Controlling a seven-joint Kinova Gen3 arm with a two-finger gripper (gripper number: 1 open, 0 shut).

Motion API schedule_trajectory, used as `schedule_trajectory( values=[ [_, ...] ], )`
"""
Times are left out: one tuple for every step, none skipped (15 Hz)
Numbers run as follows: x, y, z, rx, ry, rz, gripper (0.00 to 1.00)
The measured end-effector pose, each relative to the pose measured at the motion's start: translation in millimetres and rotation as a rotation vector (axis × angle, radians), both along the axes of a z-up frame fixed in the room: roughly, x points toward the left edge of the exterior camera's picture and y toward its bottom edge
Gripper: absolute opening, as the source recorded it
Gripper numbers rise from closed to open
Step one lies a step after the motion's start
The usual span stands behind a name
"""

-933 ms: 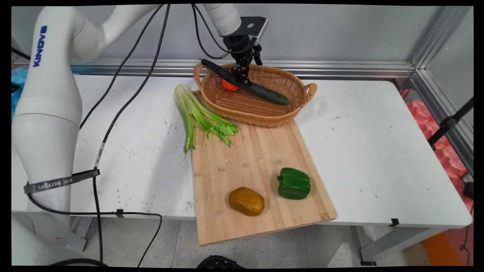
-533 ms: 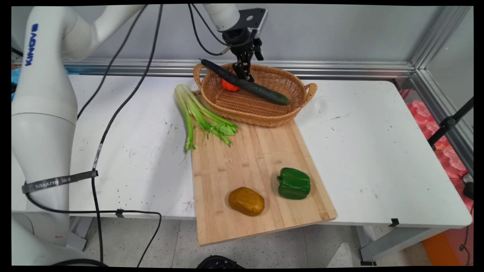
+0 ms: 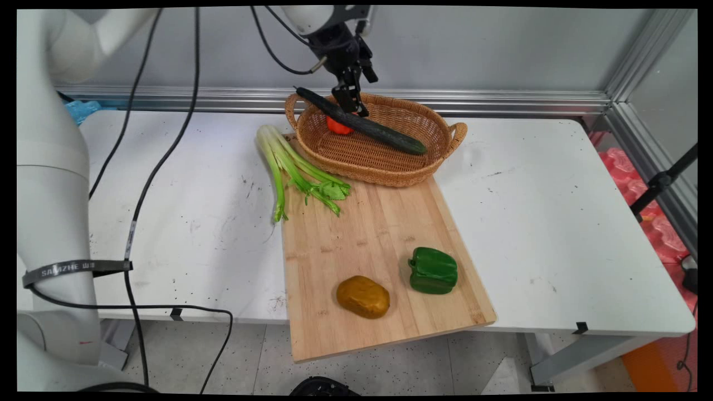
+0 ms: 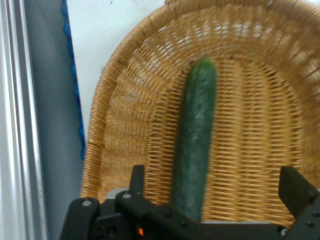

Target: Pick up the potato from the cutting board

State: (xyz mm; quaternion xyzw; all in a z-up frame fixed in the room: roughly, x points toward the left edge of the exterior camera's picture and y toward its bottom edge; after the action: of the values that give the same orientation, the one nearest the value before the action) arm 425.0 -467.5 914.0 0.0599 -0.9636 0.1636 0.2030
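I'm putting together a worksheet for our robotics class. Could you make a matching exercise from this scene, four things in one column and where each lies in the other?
Things:
1. long dark green cucumber
2. green bell pepper
3. bunch of pale green celery stalks
4. small red-orange vegetable

Places:
A. on the wooden cutting board, beside the brown potato
B. partly on the white table, leafy tips on the board
C. in the woven wicker basket, mostly hidden under the cucumber
D. slanting across the basket, one end on its rim

Pairs: 1-D, 2-A, 3-B, 4-C
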Motion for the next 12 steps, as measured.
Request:
schedule_trajectory(
  values=[
    [0.9,5.7,3.2,0.005,0.01,0.013,1.0],
    [2.9,15.3,8.0,0.012,0.024,0.034,1.0],
    [5.0,25.8,12.8,0.022,0.039,0.056,1.0],
    [7.2,37.2,17.5,0.033,0.054,0.079,1.0],
    [9.2,47.6,21.1,0.043,0.066,0.098,1.0],
    [12.4,60.2,25.2,0.055,0.08,0.12,1.0],
    [15.5,72.4,28.7,0.067,0.091,0.139,1.0],
    [19.1,85.1,31.6,0.079,0.102,0.157,1.0],
    [22.6,96.7,34.0,0.09,0.11,0.171,1.0],
    [27.0,111.3,36.6,0.104,0.118,0.186,1.0],
    [29.9,120.2,37.8,0.114,0.123,0.194,1.0],
    [34.0,133.0,39.4,0.127,0.128,0.203,1.0]
  ],
)
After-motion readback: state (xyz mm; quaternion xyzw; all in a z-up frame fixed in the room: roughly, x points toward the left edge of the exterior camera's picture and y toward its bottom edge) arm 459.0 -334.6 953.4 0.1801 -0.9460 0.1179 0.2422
